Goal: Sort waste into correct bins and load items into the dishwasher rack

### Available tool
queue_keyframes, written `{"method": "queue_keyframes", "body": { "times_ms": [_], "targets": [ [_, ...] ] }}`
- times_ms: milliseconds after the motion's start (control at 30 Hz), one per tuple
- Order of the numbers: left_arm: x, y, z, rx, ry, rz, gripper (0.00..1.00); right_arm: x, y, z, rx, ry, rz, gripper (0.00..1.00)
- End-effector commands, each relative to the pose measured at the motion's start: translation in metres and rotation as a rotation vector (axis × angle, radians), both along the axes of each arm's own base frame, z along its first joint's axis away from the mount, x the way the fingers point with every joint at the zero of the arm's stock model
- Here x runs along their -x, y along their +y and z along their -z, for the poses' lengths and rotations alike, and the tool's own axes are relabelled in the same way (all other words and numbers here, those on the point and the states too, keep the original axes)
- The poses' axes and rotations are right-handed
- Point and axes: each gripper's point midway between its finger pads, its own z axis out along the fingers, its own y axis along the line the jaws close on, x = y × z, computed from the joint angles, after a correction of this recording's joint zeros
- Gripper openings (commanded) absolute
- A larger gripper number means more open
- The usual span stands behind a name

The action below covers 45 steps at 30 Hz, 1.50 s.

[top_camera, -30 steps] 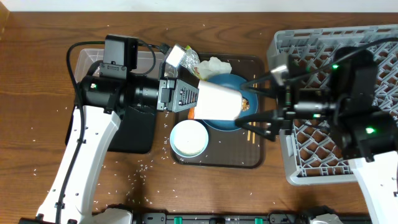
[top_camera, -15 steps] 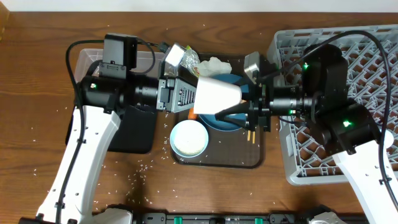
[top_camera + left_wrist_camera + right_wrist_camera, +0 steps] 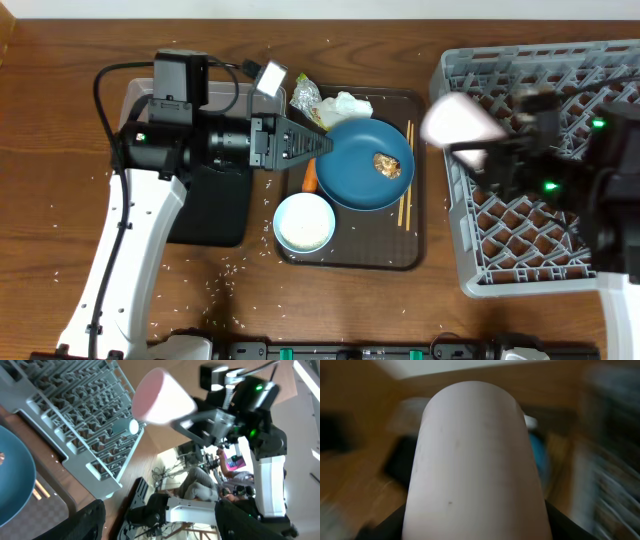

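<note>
Right fingers are clamped on the small pink cup, which you're holding on its side, with the dishwasher rack edge directly beneath them. Your left fingers are spread wide, tips just over the nearest rim of the dark-blue plate on the brown tray.

The serving tray lies in the middle of the table. On it is the plate, with the food lump on its right part. The bowl is near-left of the plate, the carrot piece just left, the chopsticks right, and the tissue and wrapper far. At my left the tub is far and the small tray nearer. At my right is the rack, with the cup in the air over its far left corner.
</note>
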Motion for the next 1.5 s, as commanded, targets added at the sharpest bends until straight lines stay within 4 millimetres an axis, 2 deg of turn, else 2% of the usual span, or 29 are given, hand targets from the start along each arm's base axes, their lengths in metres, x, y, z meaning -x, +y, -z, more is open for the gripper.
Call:
{"method": "queue_keyframes", "body": {
  "times_ms": [0, 100, 267, 333, 433, 667, 867, 967, 1067, 1200, 1333, 1467],
  "targets": [
    [-0.003, 0.002, 0.0, -0.005, 0.01, -0.015, 0.71, -0.003, -0.098, 0.024, 0.15, 0.128, 0.471, 0.52],
    [-0.003, 0.002, 0.0, -0.006, 0.009, -0.015, 0.71, 0.012, -0.169, 0.034, 0.201, 0.202, 0.795, 0.51],
    [-0.003, 0.002, 0.0, -0.006, 0.01, -0.015, 0.72, 0.04, -0.255, 0.039, 0.234, 0.247, 1.182, 0.52],
    [-0.003, 0.002, 0.0, -0.006, 0.01, -0.015, 0.71, 0.048, -0.277, 0.046, 0.205, 0.273, 1.281, 0.52],
    [-0.003, 0.002, 0.0, -0.006, 0.01, -0.015, 0.71, 0.055, -0.298, 0.06, 0.162, 0.326, 1.374, 0.53],
    [-0.003, 0.002, 0.0, -0.006, 0.01, -0.015, 0.71, 0.055, -0.348, 0.102, 0.072, 0.415, 1.526, 0.56],
    [-0.003, 0.002, 0.0, -0.006, 0.011, -0.015, 0.72, 0.06, -0.368, 0.14, -0.034, 0.511, 1.544, 0.57],
    [-0.003, 0.002, 0.0, -0.006, 0.01, -0.015, 0.72, 0.054, -0.372, 0.157, -0.119, 0.535, 1.512, 0.63],
    [-0.003, 0.002, 0.0, -0.007, 0.012, -0.015, 0.71, 0.037, -0.374, 0.168, -0.175, 0.51, 1.405, 0.67],
    [-0.002, 0.002, 0.001, -0.007, 0.015, -0.015, 0.71, 0.032, -0.372, 0.18, -0.22, 0.531, 1.373, 0.72],
    [-0.002, 0.002, 0.001, -0.007, 0.016, -0.015, 0.71, 0.015, -0.366, 0.165, -0.252, 0.447, 1.269, 0.74],
    [-0.003, 0.002, 0.002, -0.015, 0.015, -0.022, 0.71, 0.0, -0.356, 0.126, -0.271, 0.301, 1.176, 0.74]
  ]
}}
